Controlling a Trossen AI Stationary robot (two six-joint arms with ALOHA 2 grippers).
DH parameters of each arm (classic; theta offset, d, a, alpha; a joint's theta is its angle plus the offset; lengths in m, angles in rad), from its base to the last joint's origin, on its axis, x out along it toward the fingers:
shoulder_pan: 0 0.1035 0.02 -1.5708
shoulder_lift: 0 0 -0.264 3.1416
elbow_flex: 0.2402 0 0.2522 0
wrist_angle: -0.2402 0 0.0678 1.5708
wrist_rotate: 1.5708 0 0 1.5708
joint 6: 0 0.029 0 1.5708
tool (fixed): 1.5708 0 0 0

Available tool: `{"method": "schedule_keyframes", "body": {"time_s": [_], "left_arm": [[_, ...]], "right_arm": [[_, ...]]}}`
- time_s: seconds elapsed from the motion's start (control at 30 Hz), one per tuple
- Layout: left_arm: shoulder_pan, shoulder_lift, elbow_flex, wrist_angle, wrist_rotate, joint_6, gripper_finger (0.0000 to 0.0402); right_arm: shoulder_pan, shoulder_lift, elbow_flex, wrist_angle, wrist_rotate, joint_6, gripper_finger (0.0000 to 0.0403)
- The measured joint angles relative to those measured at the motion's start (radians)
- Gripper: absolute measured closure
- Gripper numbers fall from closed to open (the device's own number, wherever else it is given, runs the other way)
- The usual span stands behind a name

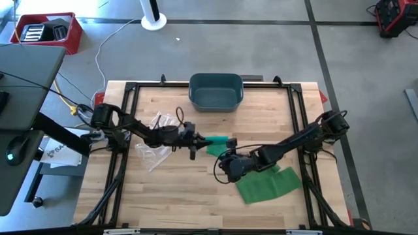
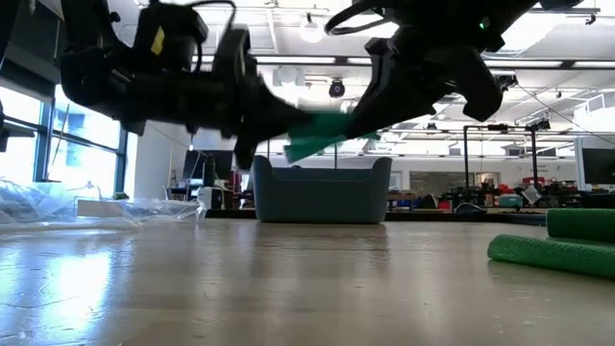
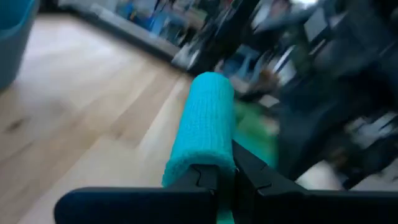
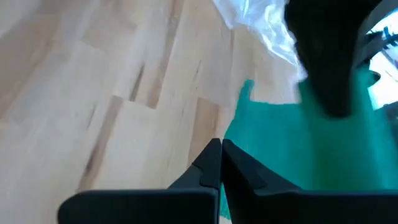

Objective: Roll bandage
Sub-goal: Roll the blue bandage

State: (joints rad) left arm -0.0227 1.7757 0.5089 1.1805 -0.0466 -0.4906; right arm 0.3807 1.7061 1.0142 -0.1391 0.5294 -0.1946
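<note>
Bandage roll held aloft between two closed grippers, mid-frame in the high view.

Left gripper (image 1: 199, 140) clamped on the teal bandage roll (image 3: 204, 124), likely as a core to wind on; right gripper (image 1: 228, 164) pinched on the teal bandage strip (image 1: 269, 185), probably for tension, a separate green cloth lying on the table (image 1: 176, 202) at lower right. No legible writing.

No readable text, labels or numbers.

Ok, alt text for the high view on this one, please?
Seen from above, the left gripper and right gripper meet over the middle of a wooden table, both shut on a teal bandage; a separate green cloth lies toward the right. Crumpled clear plastic wrap lies left; a blue-grey bin sits at the far edge.
</note>
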Motion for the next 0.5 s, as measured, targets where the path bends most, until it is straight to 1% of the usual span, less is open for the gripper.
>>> {"method": "schedule_keyframes", "body": {"time_s": [0.2,0.27,0.37,0.5], "left_arm": [[0.0,-0.005,0.001,0.156,0.043,-0.102,0.0394],[0.0,-0.005,0.001,0.182,0.061,-0.115,0.0394],[0.0,-0.005,0.001,0.188,0.05,-0.106,0.0394],[0.004,-0.005,0.001,0.137,0.002,-0.045,0.0394]], "right_arm": [[0.015,0.0,0.0,-0.024,0.098,0.01,0.0403],[0.022,0.0,0.0,-0.022,0.109,0.011,0.0403],[0.046,0.0,0.0,0.002,0.108,0.011,0.0403],[0.092,0.0,0.0,0.068,0.118,0.012,0.0403]]}}
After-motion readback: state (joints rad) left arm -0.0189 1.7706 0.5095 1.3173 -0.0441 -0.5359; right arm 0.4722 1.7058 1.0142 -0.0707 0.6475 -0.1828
